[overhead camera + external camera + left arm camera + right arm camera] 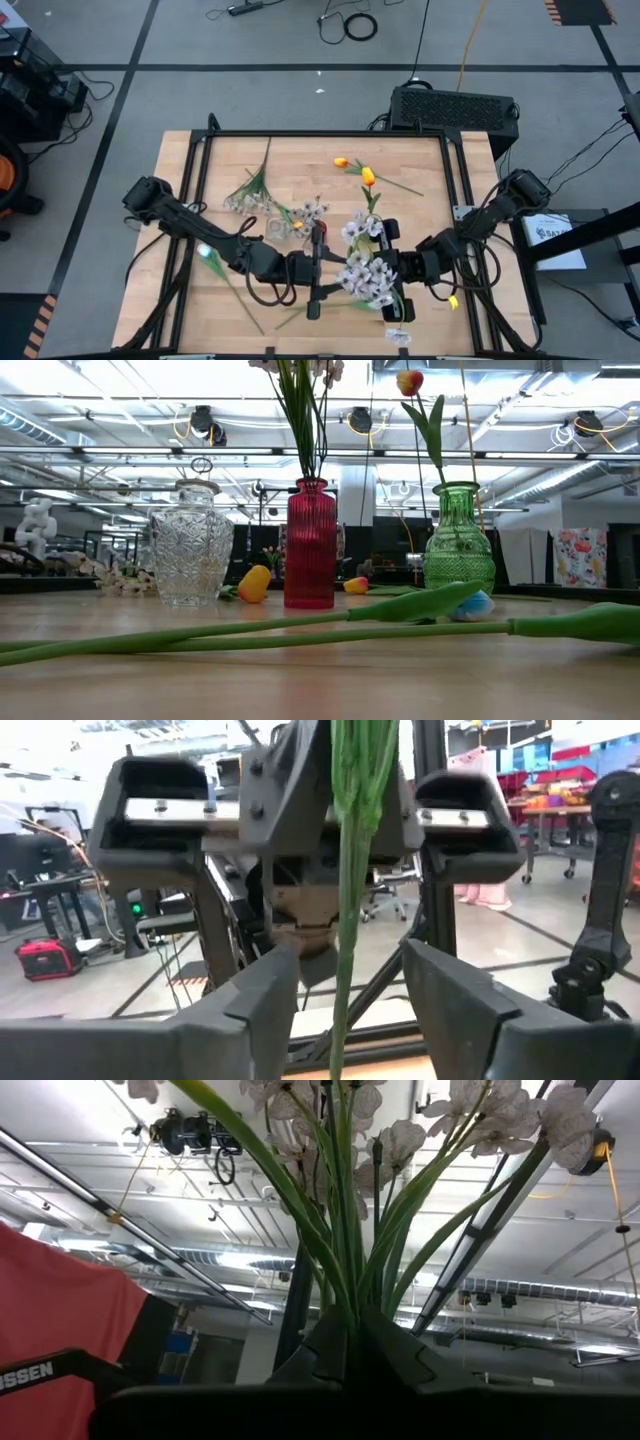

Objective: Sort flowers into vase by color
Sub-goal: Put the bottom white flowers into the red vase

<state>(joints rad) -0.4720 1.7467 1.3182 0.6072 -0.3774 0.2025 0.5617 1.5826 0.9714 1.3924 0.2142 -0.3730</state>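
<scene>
Wooden table (420, 160): my right end effector (350, 1342) clamps a blossom spray (368, 272); left end effector (340, 985), fingers apart, straddles its stem, awaiting handover.

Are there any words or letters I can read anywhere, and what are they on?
"SSEN": white letters on a dark arm part, cut off at the picture's edge.
White box beside the table: dark printing, too small to read.

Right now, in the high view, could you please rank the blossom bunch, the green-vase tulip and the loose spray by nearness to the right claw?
1. The blossom bunch, held in the right claw.
2. The green-vase tulip, beyond it.
3. The loose spray, far left.
</scene>
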